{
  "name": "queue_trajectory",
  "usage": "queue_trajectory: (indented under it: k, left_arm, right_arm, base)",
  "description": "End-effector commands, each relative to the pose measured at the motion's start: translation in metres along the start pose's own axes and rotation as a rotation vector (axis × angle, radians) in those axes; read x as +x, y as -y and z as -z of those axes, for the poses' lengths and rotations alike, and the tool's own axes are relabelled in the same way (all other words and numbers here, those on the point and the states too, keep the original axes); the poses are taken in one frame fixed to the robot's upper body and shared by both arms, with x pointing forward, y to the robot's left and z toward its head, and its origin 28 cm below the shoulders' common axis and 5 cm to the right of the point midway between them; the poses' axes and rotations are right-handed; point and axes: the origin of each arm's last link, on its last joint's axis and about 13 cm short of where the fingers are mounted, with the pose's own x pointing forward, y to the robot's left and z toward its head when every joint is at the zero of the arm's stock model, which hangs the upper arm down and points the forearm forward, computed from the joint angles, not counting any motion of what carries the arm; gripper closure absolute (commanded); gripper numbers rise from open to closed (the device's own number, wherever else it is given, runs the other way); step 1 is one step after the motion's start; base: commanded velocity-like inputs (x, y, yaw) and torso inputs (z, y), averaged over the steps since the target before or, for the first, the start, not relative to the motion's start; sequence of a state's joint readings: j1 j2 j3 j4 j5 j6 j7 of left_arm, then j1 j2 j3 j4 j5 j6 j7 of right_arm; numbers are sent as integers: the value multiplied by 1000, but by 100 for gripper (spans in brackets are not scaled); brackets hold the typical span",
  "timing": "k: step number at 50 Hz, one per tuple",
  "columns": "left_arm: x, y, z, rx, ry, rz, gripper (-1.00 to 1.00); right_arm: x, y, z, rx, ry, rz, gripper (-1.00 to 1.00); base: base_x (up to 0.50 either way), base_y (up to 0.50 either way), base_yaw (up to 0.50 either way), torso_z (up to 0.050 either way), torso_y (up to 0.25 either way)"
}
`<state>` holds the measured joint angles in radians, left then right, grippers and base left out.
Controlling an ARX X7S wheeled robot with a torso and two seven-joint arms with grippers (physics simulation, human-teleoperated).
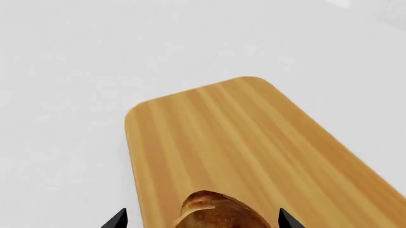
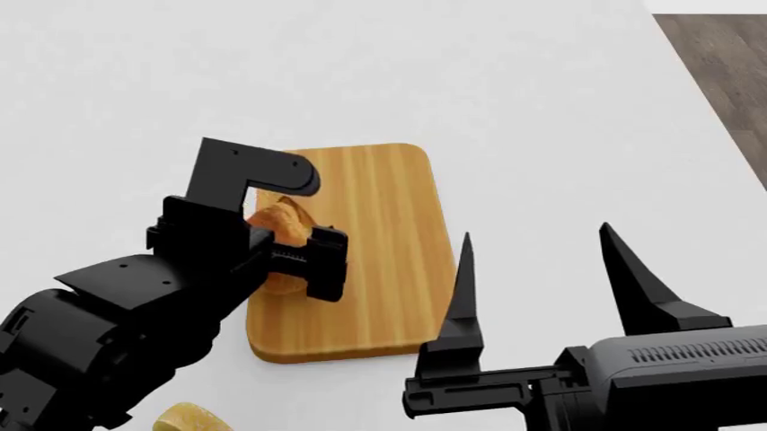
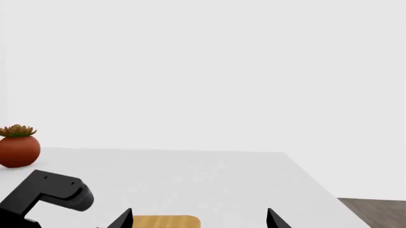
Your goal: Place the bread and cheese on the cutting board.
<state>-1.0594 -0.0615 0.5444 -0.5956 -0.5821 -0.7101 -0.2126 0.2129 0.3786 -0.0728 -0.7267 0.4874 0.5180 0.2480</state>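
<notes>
1. The bread (image 1: 219,211) sits between the fingers of the left gripper (image 1: 201,219), over the near part of the board (image 1: 241,142). In the wrist view the fingertips show to either side of the loaf with a gap, so I cannot tell whether they pinch it or have let go, nor whether it rests on the wood.
2. The cheese (image 2: 189,419) lies on the white counter (image 2: 540,108) at the head view's lower edge, beside the left arm and off the board.
3. The right gripper (image 2: 540,269) hangs empty with its fingers spread wide, pointing forward, near the board's right side.
4. Judging by its crust, the loaf is light and stiff enough for a firm pinch across its width; too much squeeze might dent it.
5. The cheese looks smooth and probably slippery; a hold across its flat faces, low and centred, seems safest.
6. A potted plant (image 3: 18,146) stands well away at the counter's far side.
</notes>
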Motion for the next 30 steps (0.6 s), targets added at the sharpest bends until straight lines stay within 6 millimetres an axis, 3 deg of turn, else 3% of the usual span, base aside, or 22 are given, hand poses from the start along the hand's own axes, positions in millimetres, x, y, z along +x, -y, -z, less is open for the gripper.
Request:
queue_trajectory:
  k: [1, 16, 22, 30]
  left_arm:
    - [0, 0, -1, -20, 12, -12, -100]
    - [-18, 0, -20, -34, 81, 13, -100]
    - [-36, -5, -42, -62, 177, 0, -100]
    - [-64, -23, -56, -184, 278, -30, -100]
  right_arm:
    - [1, -1, 1, -1, -2, -5, -100]
    - [2, -2, 1, -1, -2, -9, -100]
    - [1, -2, 0, 0, 1, -9, -100]
    - [2, -4, -2, 7, -9, -20, -100]
  base:
    - [0, 0, 0, 0, 0]
    - [0, 0, 0, 0, 0]
    - [0, 0, 0, 0, 0]
    - [0, 0, 0, 0, 0]
